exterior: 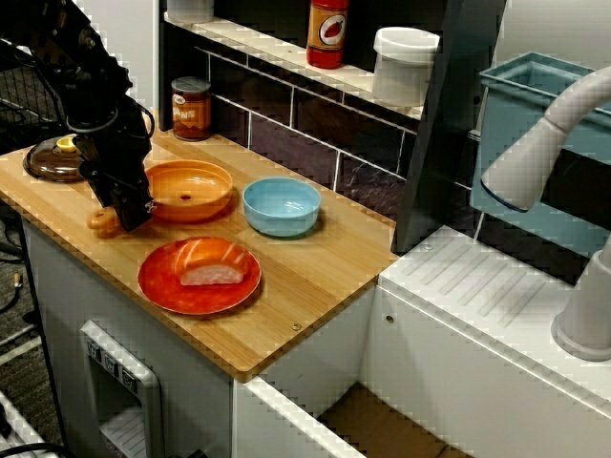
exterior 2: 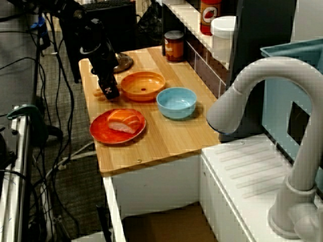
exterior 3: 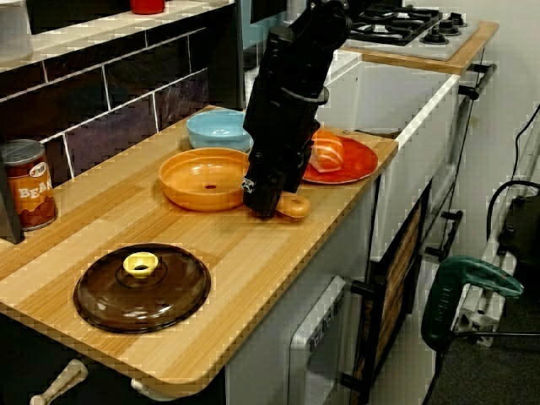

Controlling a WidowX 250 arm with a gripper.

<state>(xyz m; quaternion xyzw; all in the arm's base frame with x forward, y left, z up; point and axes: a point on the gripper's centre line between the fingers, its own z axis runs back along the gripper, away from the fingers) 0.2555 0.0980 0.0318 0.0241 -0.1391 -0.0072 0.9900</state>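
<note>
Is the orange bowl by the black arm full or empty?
Empty. The orange bowl shows only its bare inside in all three views.

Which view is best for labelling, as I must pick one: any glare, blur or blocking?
View from the sink side: the pale tap is soft at the right; the black gripper shows little detail. View over the tap: it fills the foreground right. View from the counter's end: sharpest, soft glare on the brown lid.

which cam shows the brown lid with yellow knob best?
The view from the counter's end: the brown lid lies whole and close. The view facing the tiles shows it part-hidden by the arm; the faucet-side view shows only an edge.
</note>
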